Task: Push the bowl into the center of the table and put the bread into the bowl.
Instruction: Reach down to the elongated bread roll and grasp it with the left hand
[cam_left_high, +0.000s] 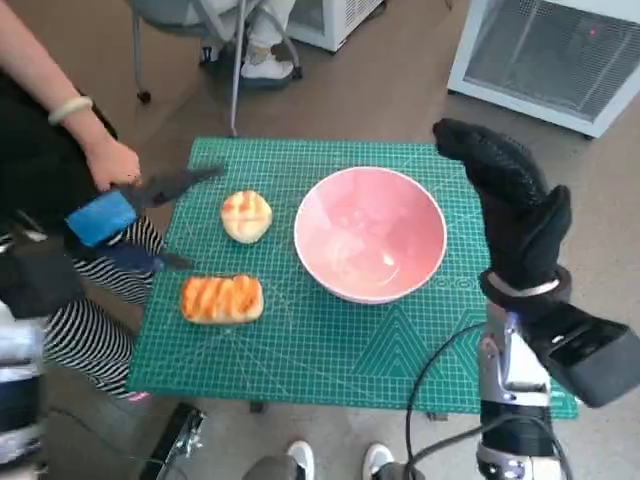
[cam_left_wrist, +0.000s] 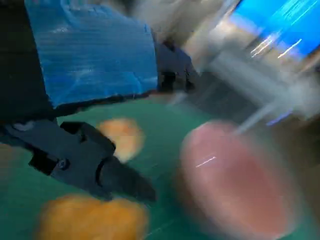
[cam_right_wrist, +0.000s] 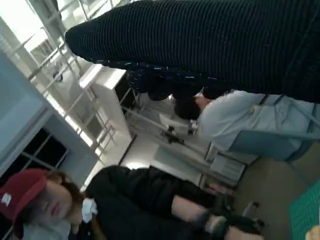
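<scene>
The pink bowl (cam_left_high: 370, 235) stands right of the middle of the green mat (cam_left_high: 320, 350). A round bread roll (cam_left_high: 246, 215) lies left of it, and a longer toasted bread (cam_left_high: 222, 298) lies nearer the front left. My left hand (cam_left_high: 110, 215), blue-taped, hovers at the mat's left edge with its fingers spread, holding nothing. The blurred left wrist view shows its fingers (cam_left_wrist: 100, 170) above the long bread (cam_left_wrist: 90, 220), with the round roll (cam_left_wrist: 122, 135) and the bowl (cam_left_wrist: 235, 180) beyond. My gloved right hand (cam_left_high: 510, 200) is raised beside the bowl's right rim, fingers straight and empty.
A person's hand (cam_left_high: 110, 160) reaches in just behind my left hand, and striped legs (cam_left_high: 90, 320) are at the table's left. White appliances (cam_left_high: 560, 50) stand on the floor at the back. The right wrist view shows the glove (cam_right_wrist: 210, 45) and people seated nearby.
</scene>
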